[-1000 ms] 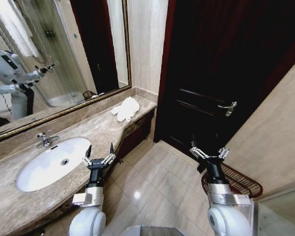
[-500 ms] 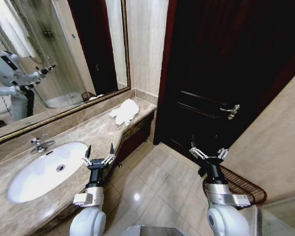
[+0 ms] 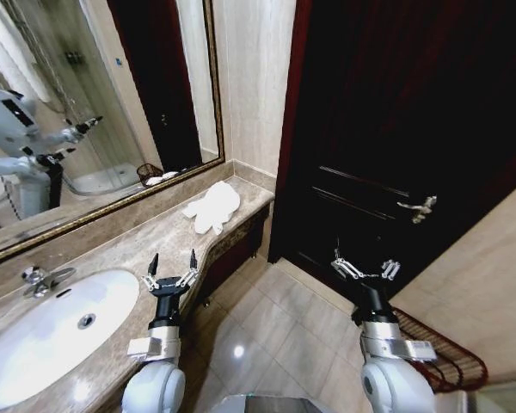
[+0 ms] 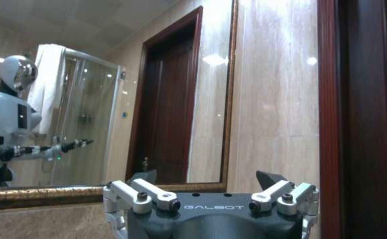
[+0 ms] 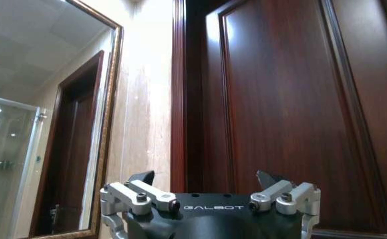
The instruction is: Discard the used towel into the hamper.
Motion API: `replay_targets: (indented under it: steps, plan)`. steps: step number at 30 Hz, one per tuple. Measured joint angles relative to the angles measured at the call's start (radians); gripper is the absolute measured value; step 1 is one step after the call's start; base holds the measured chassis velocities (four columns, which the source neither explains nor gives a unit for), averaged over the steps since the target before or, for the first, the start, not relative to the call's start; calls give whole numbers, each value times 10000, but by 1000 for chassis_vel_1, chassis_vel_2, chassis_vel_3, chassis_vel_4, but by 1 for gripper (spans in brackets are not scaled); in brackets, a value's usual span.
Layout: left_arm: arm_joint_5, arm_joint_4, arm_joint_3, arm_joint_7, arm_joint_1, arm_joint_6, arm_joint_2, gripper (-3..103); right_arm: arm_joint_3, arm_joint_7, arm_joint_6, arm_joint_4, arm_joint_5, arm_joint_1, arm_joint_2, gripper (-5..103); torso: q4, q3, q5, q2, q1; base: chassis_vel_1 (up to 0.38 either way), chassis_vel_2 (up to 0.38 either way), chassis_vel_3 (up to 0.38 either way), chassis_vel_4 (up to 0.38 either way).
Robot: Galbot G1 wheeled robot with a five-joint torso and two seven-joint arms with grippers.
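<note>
The used towel (image 3: 211,206) is a crumpled white heap at the far end of the marble counter (image 3: 129,249), beside the dark door. The hamper (image 3: 447,366), dark reddish-brown woven slats, stands on the floor at the lower right, partly hidden behind my right arm. My left gripper (image 3: 172,262) is raised over the counter's front edge, open and holding nothing, well short of the towel. My right gripper (image 3: 365,263) is raised over the floor in front of the door, also open and holding nothing. Each wrist view shows its own gripper, left (image 4: 206,177) and right (image 5: 206,175), with jaws spread.
A white sink (image 3: 34,340) with a chrome faucet (image 3: 36,279) lies at the counter's near left. A gold-framed mirror (image 3: 77,112) runs along the wall. The dark wooden door (image 3: 396,120) with its metal handle (image 3: 418,208) is shut. Beige floor tiles (image 3: 275,335) lie between counter and hamper.
The whole head view has shifted: sink slides left, door handle and hamper slide right and down, so the camera moved. Both grippers keep the same raised, open pose.
</note>
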Motion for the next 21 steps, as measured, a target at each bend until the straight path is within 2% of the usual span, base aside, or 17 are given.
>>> replay_targets:
  steps: [16, 21]
  plan:
    - [26, 70, 65, -35, 54, 46, 0, 100, 17, 39, -24, 62, -26, -58, -81, 100, 0, 1, 2, -1, 2, -146, 154, 156, -157]
    - [-81, 166, 92, -71, 23, 58, 0, 100, 3, 1, 182, 41, -179, -23, -82, 100, -3, 1, -1, -1, 3, -143, 131, 143, -143]
